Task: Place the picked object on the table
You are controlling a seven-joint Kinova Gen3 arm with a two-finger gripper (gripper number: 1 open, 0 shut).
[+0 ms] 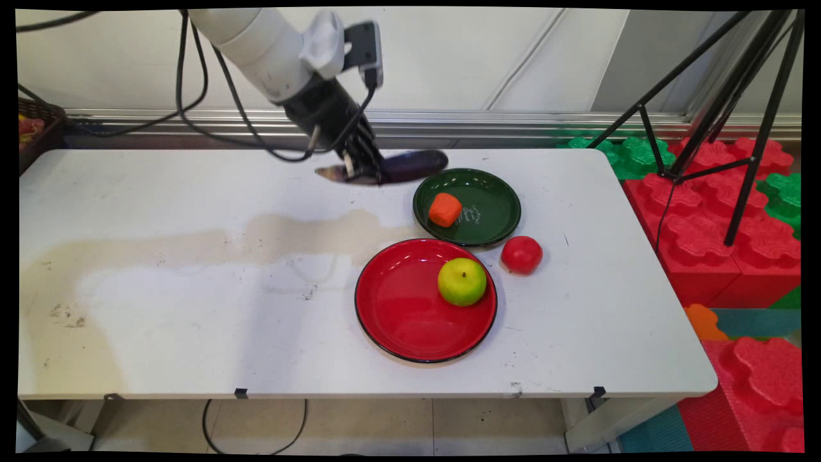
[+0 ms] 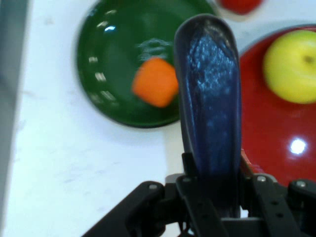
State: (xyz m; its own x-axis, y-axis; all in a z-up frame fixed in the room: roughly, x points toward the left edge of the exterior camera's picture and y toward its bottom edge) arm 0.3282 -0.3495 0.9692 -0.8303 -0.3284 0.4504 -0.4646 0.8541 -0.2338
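1. Eggplant (image 1: 410, 165), dark purple, is clamped between the black fingers (image 2: 195, 197) of the gripper (image 1: 362, 172) and held lengthwise above the white bench (image 1: 192, 289), near its far edge.
2. Its rounded end points toward the green plate (image 1: 494, 215), which lies just beside and below it.
3. An orange block (image 1: 445, 210) sits on the green plate's left part.
4. A red plate (image 1: 397, 308) lies nearer the bench's front, almost touching the green plate, with a green apple (image 1: 462, 281) on its right side.
5. A red tomato (image 1: 521, 255) rests on the bench, just right of both plates.
6. Red and green foam blocks (image 1: 737, 218) and a black tripod (image 1: 737, 96) stand off to the right.
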